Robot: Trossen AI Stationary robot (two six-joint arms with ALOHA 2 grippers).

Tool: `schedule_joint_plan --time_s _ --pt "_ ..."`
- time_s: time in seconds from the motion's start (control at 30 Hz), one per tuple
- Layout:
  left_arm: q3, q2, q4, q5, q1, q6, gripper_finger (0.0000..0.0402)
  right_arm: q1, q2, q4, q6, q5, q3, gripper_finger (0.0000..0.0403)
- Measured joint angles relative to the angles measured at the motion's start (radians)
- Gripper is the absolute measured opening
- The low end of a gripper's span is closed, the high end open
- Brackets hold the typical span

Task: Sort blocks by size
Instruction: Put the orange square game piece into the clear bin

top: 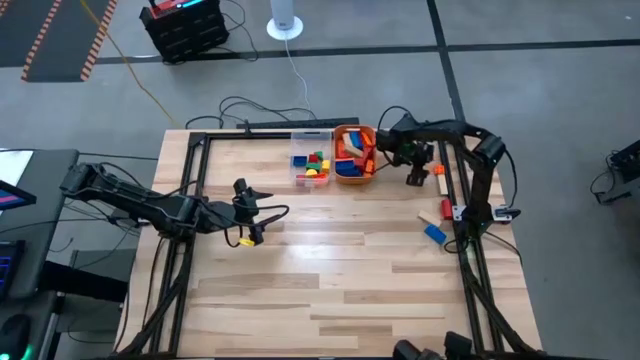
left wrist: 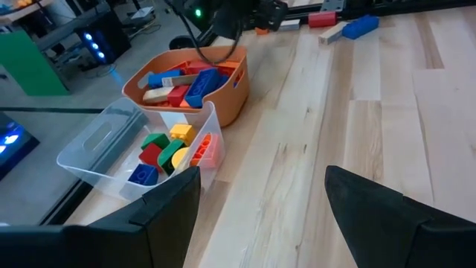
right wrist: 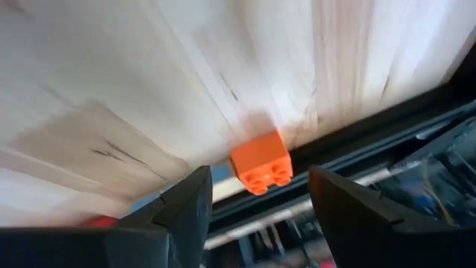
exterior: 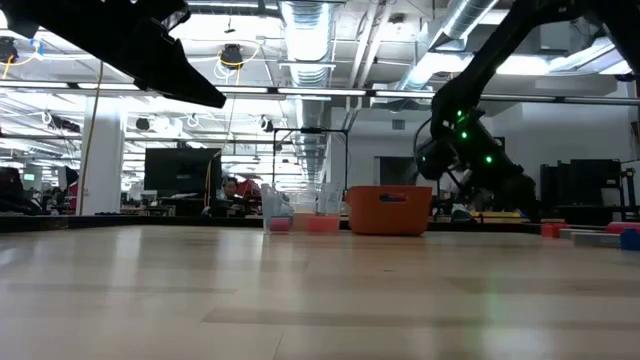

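Blocks fill both tubs — five loose by table's right edge

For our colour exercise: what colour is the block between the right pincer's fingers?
Orange block, clearest in the right wrist view.

Both arms are dark, nearly black, built of slim jointed links with black cables trailing along them. The left hand bears small yellow marks. The right hand — seen from the bench-level camera — shows several small green lights on its wrist housing.
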State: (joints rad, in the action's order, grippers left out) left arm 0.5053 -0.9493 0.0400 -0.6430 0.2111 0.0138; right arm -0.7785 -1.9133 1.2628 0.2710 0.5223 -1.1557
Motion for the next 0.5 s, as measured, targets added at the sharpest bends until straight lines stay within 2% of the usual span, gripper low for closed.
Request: schedule_joint_plan --time_s 0.23,0.33,0.5 --pt "0.0 0.0 -0.005 0.0 0.0 0.004 0.028 -0.075 0.083 -0.007 -0.018 -0.038 -0.001 0.0256" --pt "0.0 0.0 -0.01 0.0 0.0 0.008 0.028 -0.115 0.085 0.006 -0.037 -0.039 -0.001 0.0256" --pt "0.0 0.0 -0.03 0.0 0.0 0.019 0.028 -0.113 0.06 -0.01 -0.036 -0.043 -0.003 0.0255"
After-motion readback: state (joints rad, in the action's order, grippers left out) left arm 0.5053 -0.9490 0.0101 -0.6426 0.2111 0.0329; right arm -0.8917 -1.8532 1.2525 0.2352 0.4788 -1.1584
